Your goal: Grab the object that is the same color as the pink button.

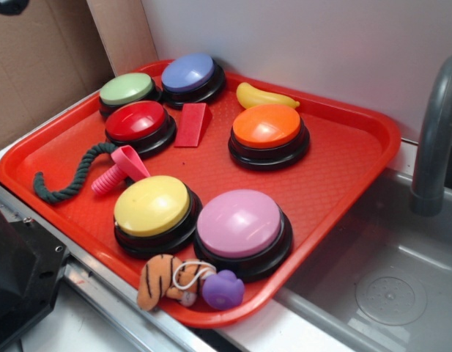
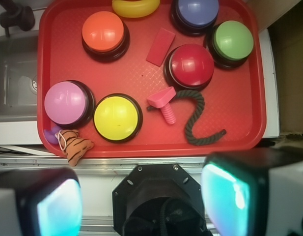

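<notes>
One rope (image 2: pixel 198 118) curls touching the pink toy (image 2: pixel 164 104) on the tray (image 2: pixel 239 132).

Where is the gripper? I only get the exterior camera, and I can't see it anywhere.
Observer: The wrist camera shows the gripper open, with nothing between its fingers.
Operator: Is it over the pink toy?
Observer: No. In the wrist view, the pink toy lies ahead of the fingers, beyond the near rim of the red tray.
Operator: Is the rope on it?
Observer: In the wrist view, the rope meets the toy's flat head, and a dark tip pokes out on the head's other side. It seems to pass under the head. The stem is free.
</notes>
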Motion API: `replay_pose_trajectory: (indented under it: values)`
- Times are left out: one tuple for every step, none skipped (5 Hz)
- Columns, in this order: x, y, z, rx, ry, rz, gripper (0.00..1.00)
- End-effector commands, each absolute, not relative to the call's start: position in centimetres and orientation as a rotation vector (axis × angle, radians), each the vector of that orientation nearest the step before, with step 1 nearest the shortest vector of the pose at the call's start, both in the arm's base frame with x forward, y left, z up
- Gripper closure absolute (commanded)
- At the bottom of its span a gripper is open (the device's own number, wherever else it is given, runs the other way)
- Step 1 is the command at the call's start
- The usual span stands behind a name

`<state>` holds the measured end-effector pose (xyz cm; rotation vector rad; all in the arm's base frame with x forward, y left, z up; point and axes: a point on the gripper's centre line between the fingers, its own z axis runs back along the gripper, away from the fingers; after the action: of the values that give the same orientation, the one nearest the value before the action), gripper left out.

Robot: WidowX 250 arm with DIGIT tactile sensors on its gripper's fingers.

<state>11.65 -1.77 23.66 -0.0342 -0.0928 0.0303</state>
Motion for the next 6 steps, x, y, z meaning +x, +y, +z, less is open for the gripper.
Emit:
replay_pose_trajectory:
  values:
    - [11.7,-1.8,23.7,-0.034,-0.093,0.030,0.00]
    - [12.7,-0.9,22.9,-0.029,-0.098,0.184,0.00]
    - [13.4,-0.4,21.8,-0.053,-0.079,0.270,0.00]
    - [14.4,0.3,19.9,-0.041,-0.081,0.480,0.00]
    - [15.2,0.8,18.0,0.006,-0.107,0.679,0.00]
    - [16.2,1.3,15.9,0.015,-0.126,0.831,0.00]
